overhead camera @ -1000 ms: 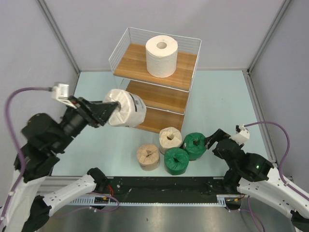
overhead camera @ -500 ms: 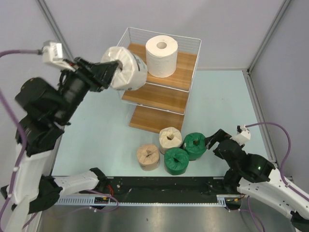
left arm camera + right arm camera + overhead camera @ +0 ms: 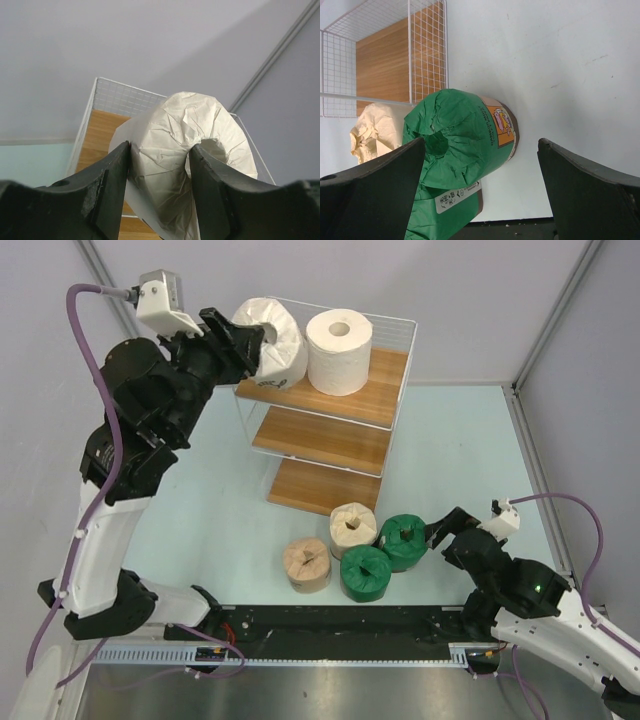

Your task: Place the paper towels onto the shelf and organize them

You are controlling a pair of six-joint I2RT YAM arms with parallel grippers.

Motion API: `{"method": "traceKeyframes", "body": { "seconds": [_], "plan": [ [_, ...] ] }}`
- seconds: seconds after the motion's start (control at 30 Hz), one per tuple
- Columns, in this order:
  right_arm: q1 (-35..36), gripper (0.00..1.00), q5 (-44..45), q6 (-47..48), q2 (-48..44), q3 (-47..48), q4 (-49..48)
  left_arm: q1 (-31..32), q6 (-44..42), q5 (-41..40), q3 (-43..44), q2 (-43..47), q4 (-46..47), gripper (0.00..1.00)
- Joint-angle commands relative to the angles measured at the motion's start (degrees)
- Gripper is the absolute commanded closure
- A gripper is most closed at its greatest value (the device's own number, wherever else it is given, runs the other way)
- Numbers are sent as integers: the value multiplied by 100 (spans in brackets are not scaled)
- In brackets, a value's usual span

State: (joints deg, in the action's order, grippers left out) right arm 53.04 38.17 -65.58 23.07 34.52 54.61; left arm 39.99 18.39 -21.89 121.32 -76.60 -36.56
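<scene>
White-wrapped roll [image 3: 275, 335] is up at the top of the shelf [image 3: 330, 440] now

Top board has the plain white roll [image 3: 340, 352] standing on it. The left gripper [image 3: 247, 342] is clamped on the wrapped one, tilted, just beside it at the left end. A second ago it was down by the lower tiers. Right gripper [image 3: 437, 531] hasn't budged, jaws wide apart next to a green roll [image 3: 404, 542] on the table [image 3: 200, 490].

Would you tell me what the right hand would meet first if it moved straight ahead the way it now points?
Most likely the nearer dark green wrapped roll, framed between the fingers of the open right hand; depth is hard to judge.
</scene>
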Motion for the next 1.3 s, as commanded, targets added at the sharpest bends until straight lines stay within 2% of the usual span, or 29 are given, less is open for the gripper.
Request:
{"method": "traceKeyframes", "body": {
  "seconds": [0.0, 0.3, 0.73, 0.97, 1.27],
  "plan": [
    [-21, 0, 234, -122, -13, 2, 15, -219, -134, -236, 200, 154, 281, 45],
    [-21, 0, 252, -113, 31, 2, 23, -571, -336, -184, 208, -65, 526, 46],
    [-21, 0, 217, -122, -39, 2, 24, -817, -696, -87, 1341, -1129, 869, 47],
    [-13, 0, 226, -122, -57, 2, 32, -861, -837, -61, 1333, -1383, 1203, 47],
    [-13, 0, 217, -121, -75, 2, 32, -870, -732, 422, 1280, -1621, 1291, 48]
  ]
}}
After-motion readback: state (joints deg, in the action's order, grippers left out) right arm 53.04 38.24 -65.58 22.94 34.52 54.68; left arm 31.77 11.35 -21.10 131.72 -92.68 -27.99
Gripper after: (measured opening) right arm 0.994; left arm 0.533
